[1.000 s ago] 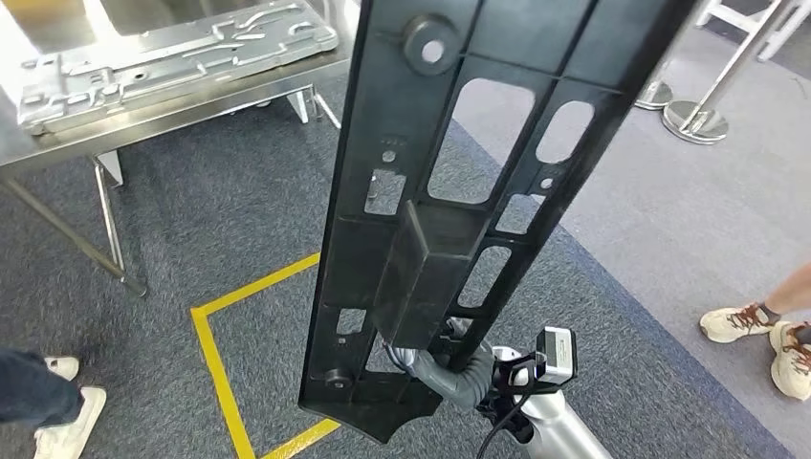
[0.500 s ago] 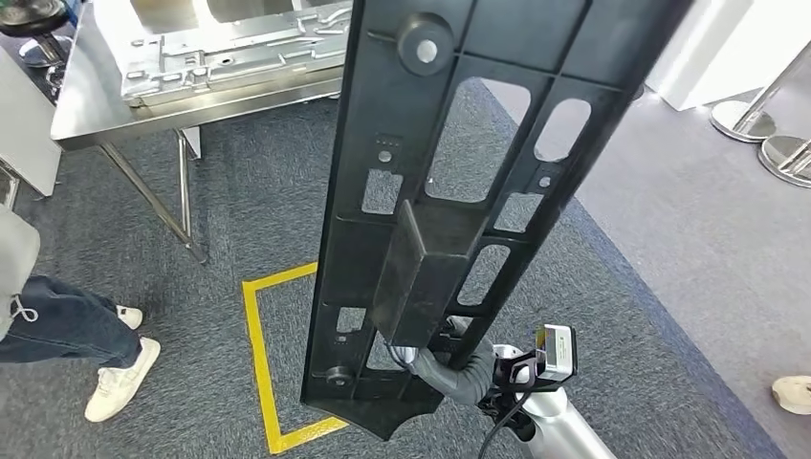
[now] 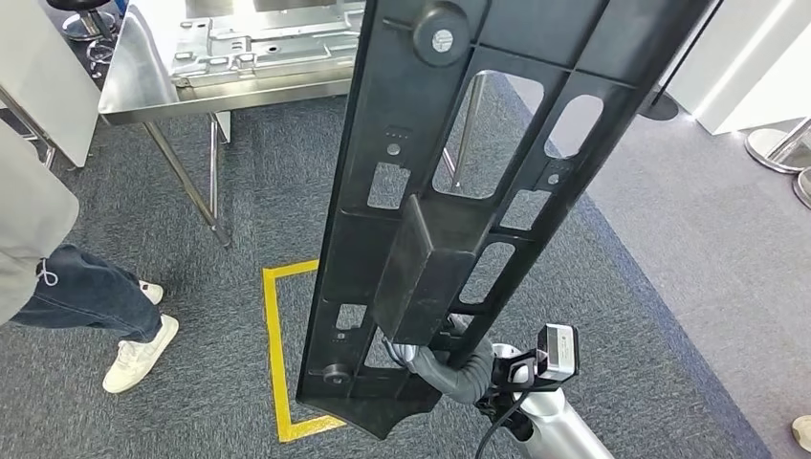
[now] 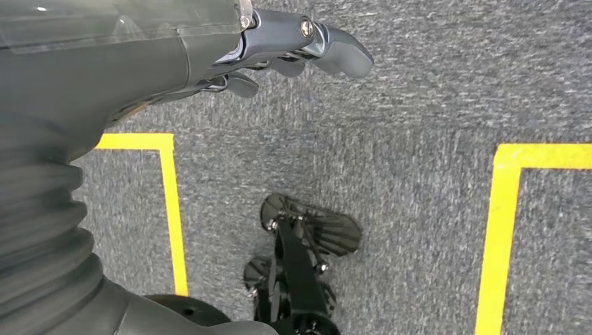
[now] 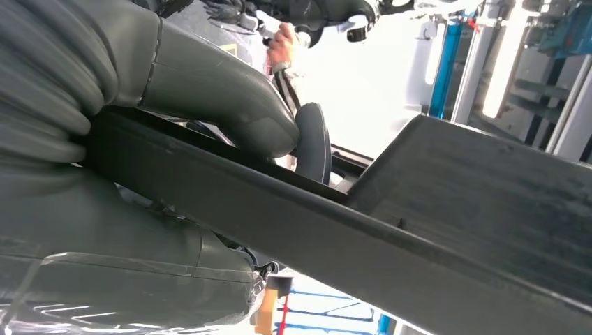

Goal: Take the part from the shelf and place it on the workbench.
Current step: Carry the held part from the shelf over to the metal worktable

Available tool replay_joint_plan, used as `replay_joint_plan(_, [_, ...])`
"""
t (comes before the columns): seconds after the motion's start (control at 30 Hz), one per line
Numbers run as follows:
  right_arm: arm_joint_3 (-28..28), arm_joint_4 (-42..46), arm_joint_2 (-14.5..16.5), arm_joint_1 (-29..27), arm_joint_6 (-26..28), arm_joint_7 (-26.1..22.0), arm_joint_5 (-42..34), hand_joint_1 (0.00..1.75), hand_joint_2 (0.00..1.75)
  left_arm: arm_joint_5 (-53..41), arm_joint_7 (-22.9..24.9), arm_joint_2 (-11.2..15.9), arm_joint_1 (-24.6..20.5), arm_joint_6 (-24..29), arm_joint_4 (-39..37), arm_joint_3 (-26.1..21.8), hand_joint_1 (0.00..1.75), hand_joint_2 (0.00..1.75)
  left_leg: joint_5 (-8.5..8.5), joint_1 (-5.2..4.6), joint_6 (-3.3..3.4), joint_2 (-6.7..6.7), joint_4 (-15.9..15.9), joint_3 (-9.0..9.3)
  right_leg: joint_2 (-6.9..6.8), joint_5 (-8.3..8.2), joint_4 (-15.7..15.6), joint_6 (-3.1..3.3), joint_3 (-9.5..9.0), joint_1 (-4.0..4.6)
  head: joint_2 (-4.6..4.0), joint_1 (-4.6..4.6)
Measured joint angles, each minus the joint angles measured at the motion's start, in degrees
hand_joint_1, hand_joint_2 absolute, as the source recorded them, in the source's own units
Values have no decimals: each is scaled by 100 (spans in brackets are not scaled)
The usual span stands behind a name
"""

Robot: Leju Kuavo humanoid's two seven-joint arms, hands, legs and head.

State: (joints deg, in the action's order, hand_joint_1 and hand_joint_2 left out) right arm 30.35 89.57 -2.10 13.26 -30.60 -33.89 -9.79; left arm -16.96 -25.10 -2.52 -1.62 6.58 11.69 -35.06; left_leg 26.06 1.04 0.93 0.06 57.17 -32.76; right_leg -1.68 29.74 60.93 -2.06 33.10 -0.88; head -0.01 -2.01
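one long black plastic part (image 3: 459,191) stands nearly upright in the head view, tilted a little, its lower end down by the right hand (image 3: 449,368) and its upper end running out of the top of the frame. the part is a flat frame with cut-out windows, a round boss near the top and a solid block set on its middle, just above the fingers. the right hand grips the part at its lower end; in the right wrist view the thick grey thumb (image 5: 223,98) lies pressed over one face of the part's rail while the rest of the hand sits under the other face, so the rail is clamped between them.

the left hand (image 4: 279,49) hangs over grey carpet (image 4: 419,91) with yellow floor tape (image 4: 499,230) beyond its fingertips; its fingers are curled loosely in and nothing is in them.

beyond the upper part of the black frame, well apart from the right hand's fingers, stands a steel workbench (image 3: 143,86) carrying a silver stamped metal panel (image 3: 268,43). a person's leg in jeans and a white shoe (image 3: 139,354) stand on the carpet off to the left of the part.
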Motion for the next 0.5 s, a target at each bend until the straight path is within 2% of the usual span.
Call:
replay_joint_plan(0.07, [-3, 6, -5, -12, 11, -2, -4, 175, 175, -16, -7, 1, -13, -4, 0, 0, 0, 175, 0, -8, 32, -19, -1, -8, 94, 382, 805, -24, 388, -3, -1, 11])
replay_joint_plan(0.1, [-5, 4, -8, -24, 14, -3, -5, 175, 175, -24, -10, 1, -16, -5, 0, 0, 0, 175, 1, -16, 37, -33, 1, -11, 112, 500, 1162, -29, 574, -3, -1, 14])
replay_joint_plan(0.13, [-5, 2, -10, -34, 15, -3, -7, 175, 175, -31, -12, 1, -16, -5, 0, 0, 0, 175, 1, -24, 40, -50, 2, -11, 117, 505, 1328, -24, 672, -2, -1, 15])
replay_joint_plan(0.17, [-5, -1, -10, -40, 15, -3, -9, 175, 175, -38, -14, 1, -16, -6, 0, 0, 0, 175, 2, -31, 39, -71, 4, -5, 118, 388, 1247, -9, 652, -1, -1, 15])
replay_joint_plan(0.2, [-6, -2, -10, -42, 15, -4, -13, 175, 175, -44, -15, 1, -16, -7, 0, 0, 0, 175, 4, -36, 36, -93, 4, 6, 122, 184, 941, 16, 519, 3, 0, 15])
replay_joint_plan(0.23, [-7, -3, -10, -39, 15, -6, -16, 175, 175, -53, -18, 1, -18, -7, 0, 0, 0, 175, 7, -40, 31, -113, 5, 17, 139, -45, 493, 53, 315, 8, -1, 16])
replay_joint_plan(0.27, [-7, -2, -10, -34, 16, -8, -21, 175, 175, -61, -21, -2, -23, -7, 0, 0, 0, 175, 13, -52, 18, -131, 10, 20, 155, -209, 82, 84, 124, 22, -1, 15])
replay_joint_plan(0.3, [-8, -1, -10, -30, 16, -9, -25, 175, 175, -66, -24, -4, -27, -6, 0, 0, 0, 175, 16, -59, -1, -143, 14, 18, 168, -303, -204, 109, -5, 35, -1, 15])
replay_joint_plan(0.33, [-9, 0, -10, -26, 17, -10, -27, 175, 175, -70, -27, -5, -29, -5, 0, -1, 0, 175, 17, -63, -27, -151, 16, 12, 178, -329, -347, 128, -64, 50, -1, 14])
replay_joint_plan(0.43, [-10, 9, -8, -22, 19, -11, -37, 175, 175, -74, -33, -1, -23, 2, 0, -4, 0, 175, 36, -57, -123, -148, 20, 10, 164, -343, -405, 197, -77, 51, 0, 12])
replay_joint_plan(0.5, [-10, 19, -4, -14, 20, -11, -49, 175, 175, -83, -39, 3, -28, 4, 0, -4, 0, 175, 240, -53, -167, -115, 333, -118, 141, -368, -460, 263, -108, 22, -1, 1])
